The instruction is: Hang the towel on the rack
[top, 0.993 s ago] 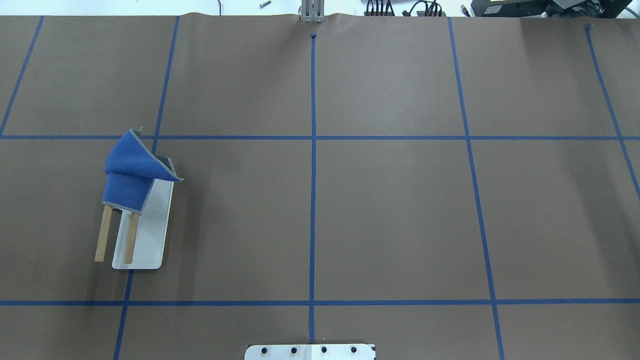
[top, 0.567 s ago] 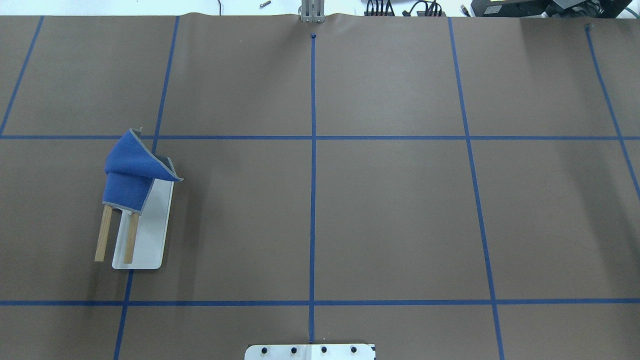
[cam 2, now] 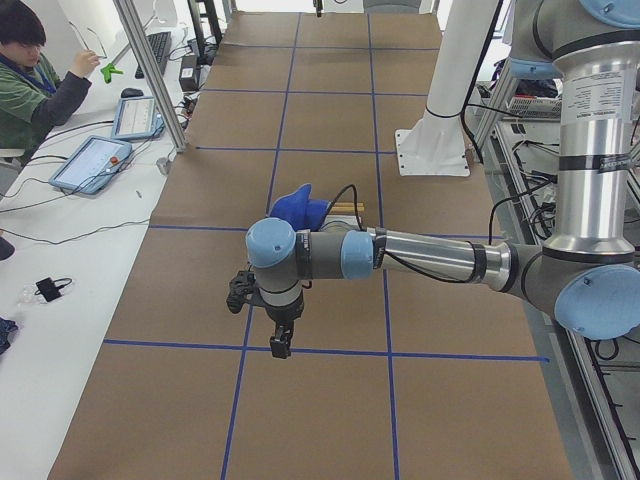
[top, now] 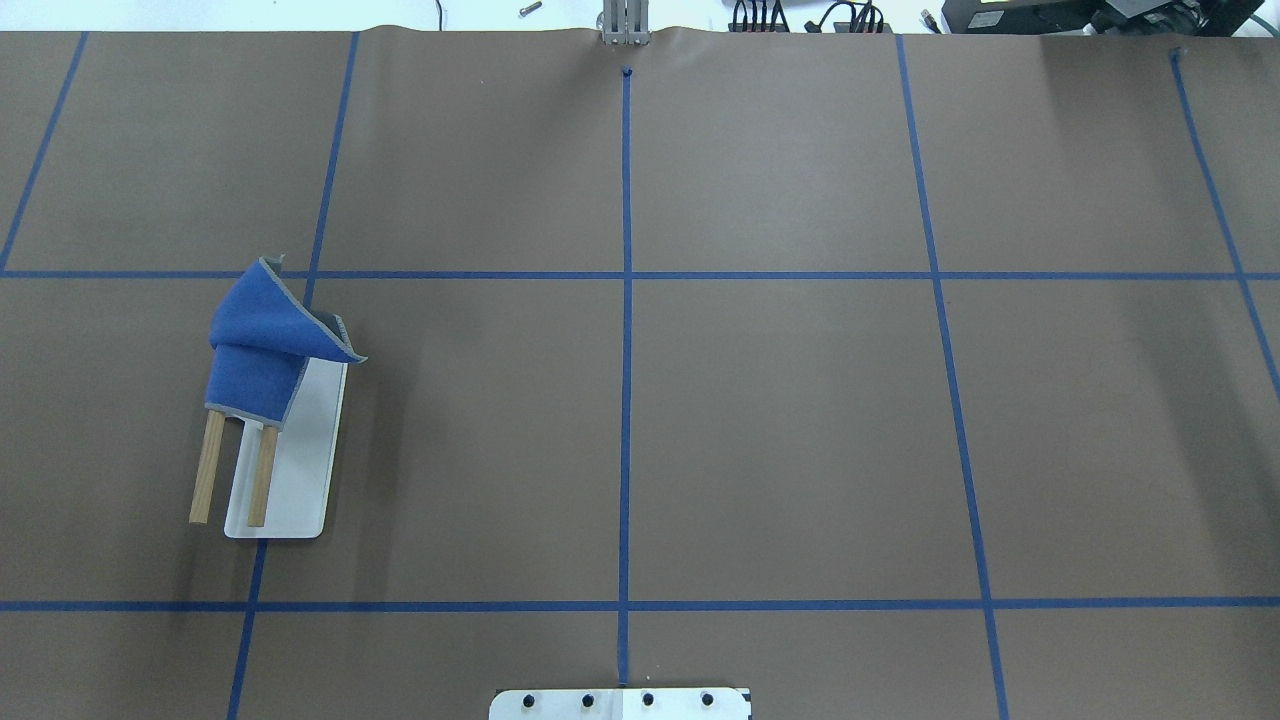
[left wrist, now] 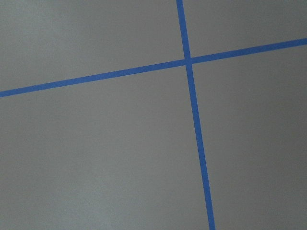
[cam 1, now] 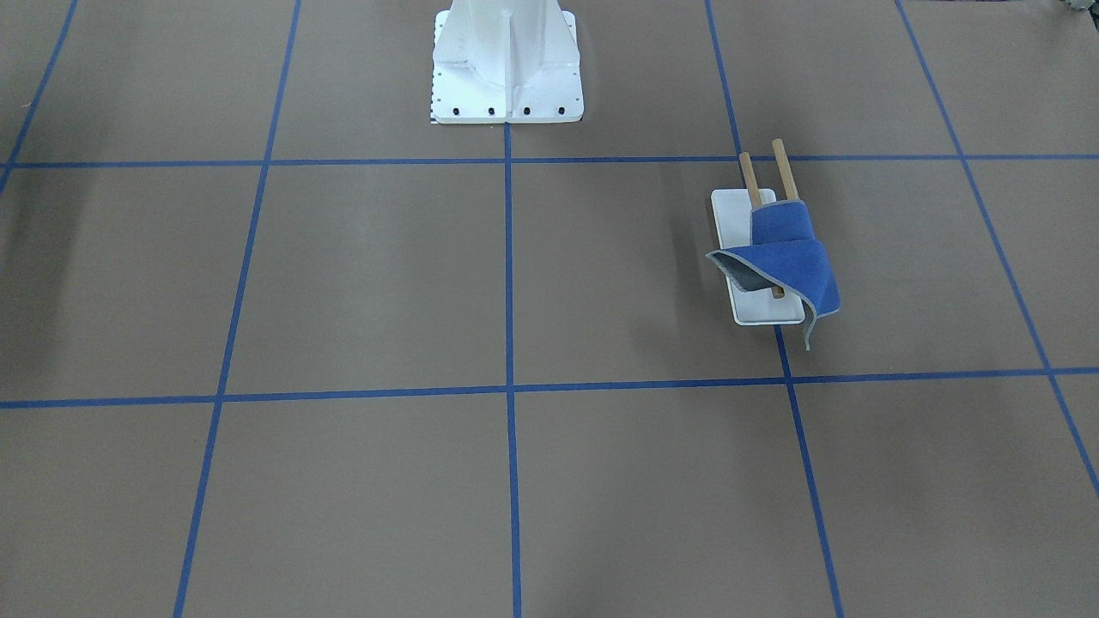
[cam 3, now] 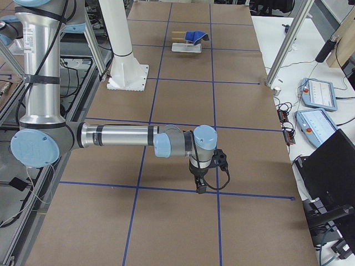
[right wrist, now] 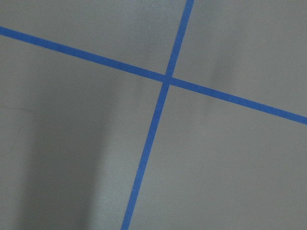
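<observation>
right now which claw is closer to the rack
The left claw: it hangs at the table end where the rack stands; the right claw hangs at the opposite end.

— Where is the rack [top: 300, 490]?
— Near the table's left edge, with its white base flat and two wooden dowels pointing toward the robot's edge.
— And the towel [top: 255, 345]?
— Blue, grey-edged, draped crumpled over the dowels' far halves. One fold shows the grey underside, and the near halves are bare.

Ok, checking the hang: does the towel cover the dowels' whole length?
No, the towel covers only one end of the rack; its two dowels stick out bare.
</observation>
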Robot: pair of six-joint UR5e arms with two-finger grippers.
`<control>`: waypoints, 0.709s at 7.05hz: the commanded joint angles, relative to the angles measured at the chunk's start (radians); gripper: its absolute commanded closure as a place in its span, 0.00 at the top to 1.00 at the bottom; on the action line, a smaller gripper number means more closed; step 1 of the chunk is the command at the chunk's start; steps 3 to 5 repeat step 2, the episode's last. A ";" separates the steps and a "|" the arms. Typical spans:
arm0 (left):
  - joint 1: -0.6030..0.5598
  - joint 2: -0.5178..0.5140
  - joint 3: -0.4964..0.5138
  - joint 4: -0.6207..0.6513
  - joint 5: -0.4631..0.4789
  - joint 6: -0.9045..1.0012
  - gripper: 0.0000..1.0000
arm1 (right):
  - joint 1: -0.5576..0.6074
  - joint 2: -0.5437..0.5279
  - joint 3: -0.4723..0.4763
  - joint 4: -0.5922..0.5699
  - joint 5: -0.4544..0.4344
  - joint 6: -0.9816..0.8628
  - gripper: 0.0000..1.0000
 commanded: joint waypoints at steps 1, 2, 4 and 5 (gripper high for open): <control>0.000 0.002 0.002 0.001 0.000 0.000 0.99 | 0.000 0.000 0.002 0.000 0.000 0.000 1.00; 0.000 0.008 0.001 -0.002 0.000 0.000 0.99 | 0.000 0.000 0.002 0.000 0.000 0.000 1.00; 0.000 0.008 0.001 -0.002 0.000 0.000 0.99 | 0.000 0.000 0.002 0.000 0.000 0.000 1.00; 0.000 0.008 0.001 -0.002 0.000 0.000 0.99 | 0.000 0.000 0.002 0.000 0.000 0.000 1.00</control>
